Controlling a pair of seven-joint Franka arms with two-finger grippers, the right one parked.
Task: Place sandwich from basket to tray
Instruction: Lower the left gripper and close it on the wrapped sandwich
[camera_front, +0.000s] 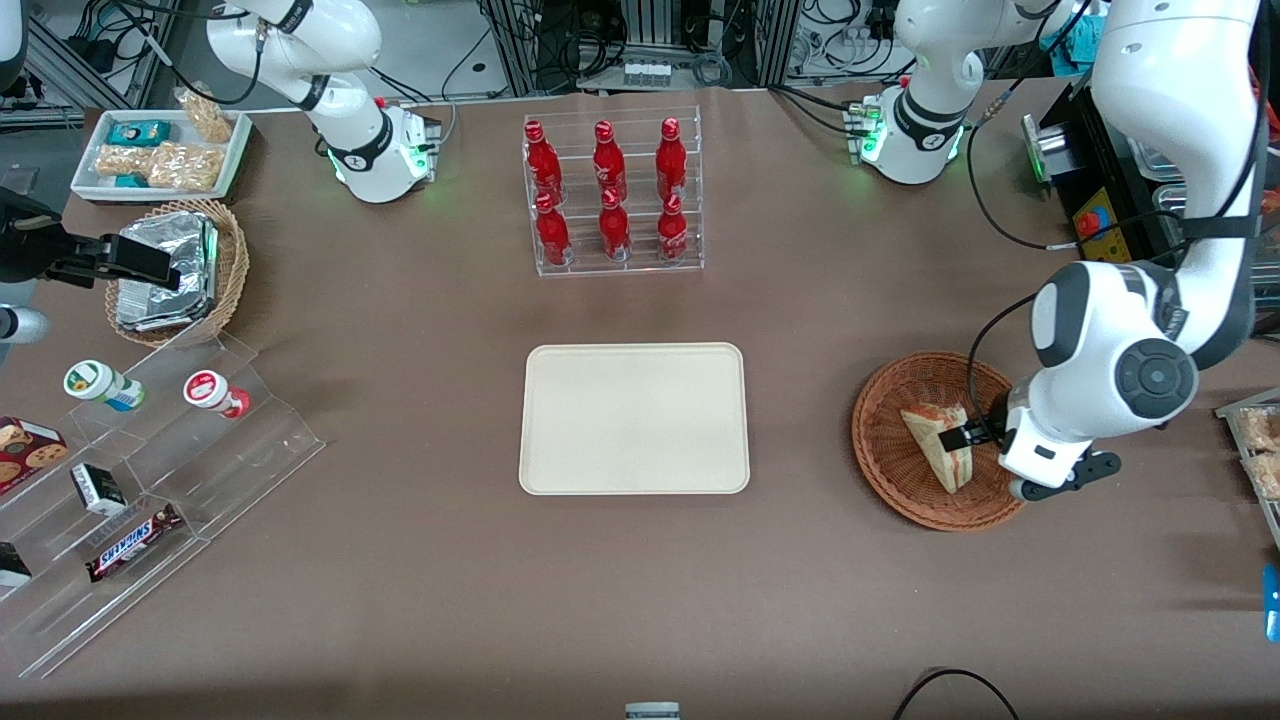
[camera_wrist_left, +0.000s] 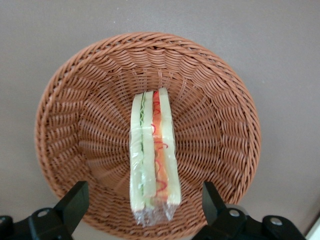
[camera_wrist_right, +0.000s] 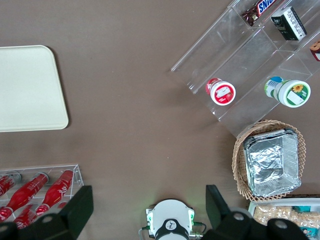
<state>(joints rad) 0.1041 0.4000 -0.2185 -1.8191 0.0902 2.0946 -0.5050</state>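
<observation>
Sandwich (camera_wrist_left: 152, 155) on edge in basket (camera_wrist_left: 75, 100), between spread, released fingers (camera_wrist_left: 75, 200) of gripper (camera_wrist_left: 145, 205)

sandwich (camera_wrist_left: 152, 155): wrapped wedge on edge in basket (camera_front: 885, 440) | tray (camera_front: 634, 418): bare, toward table middle

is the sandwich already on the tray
No, the sandwich lies in the wicker basket with the open gripper above it, and the cream tray holds nothing.
</observation>
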